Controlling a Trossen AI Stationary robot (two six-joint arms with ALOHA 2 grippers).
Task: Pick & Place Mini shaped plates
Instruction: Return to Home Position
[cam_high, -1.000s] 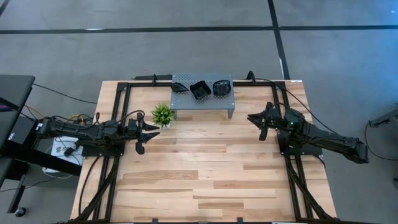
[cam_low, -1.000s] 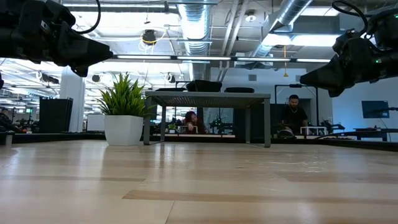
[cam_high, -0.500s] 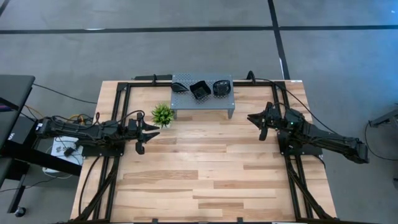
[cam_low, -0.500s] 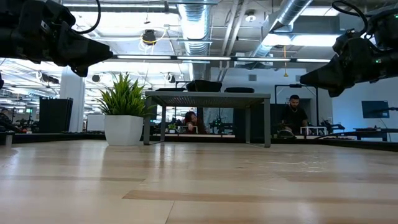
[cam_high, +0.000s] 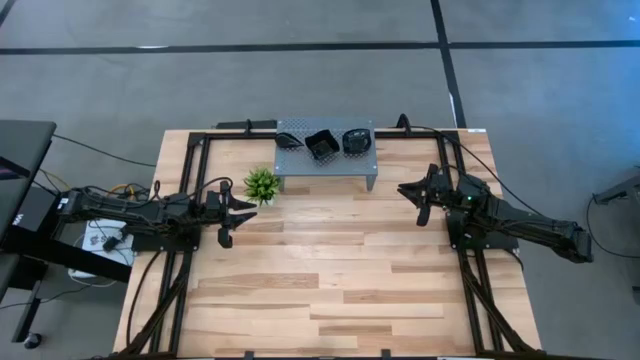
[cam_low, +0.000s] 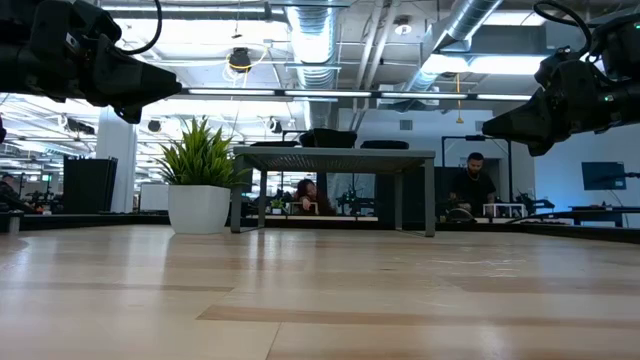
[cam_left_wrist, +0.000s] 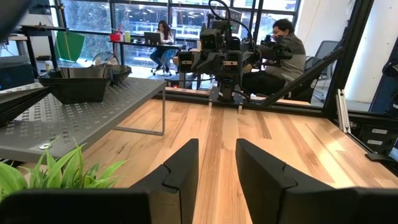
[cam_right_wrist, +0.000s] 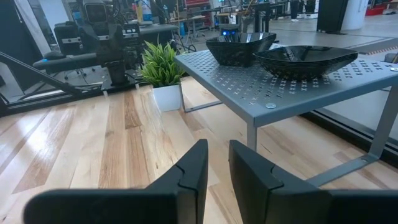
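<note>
Glossy black mini plates rest on a grey perforated stand near the table's far edge: a leaf-shaped one, a squarish one and a rounder stack. The right wrist view shows the squarish dish and the stack. My left gripper hovers by the left side next to the small plant, fingers slightly apart and empty. My right gripper hovers right of the stand, also narrowly open and empty.
Black frame rails run along the table's left, right and far sides. The potted plant stands just left of the stand's near-left leg. Bare wood spreads across the middle and near half. People sit in the room behind.
</note>
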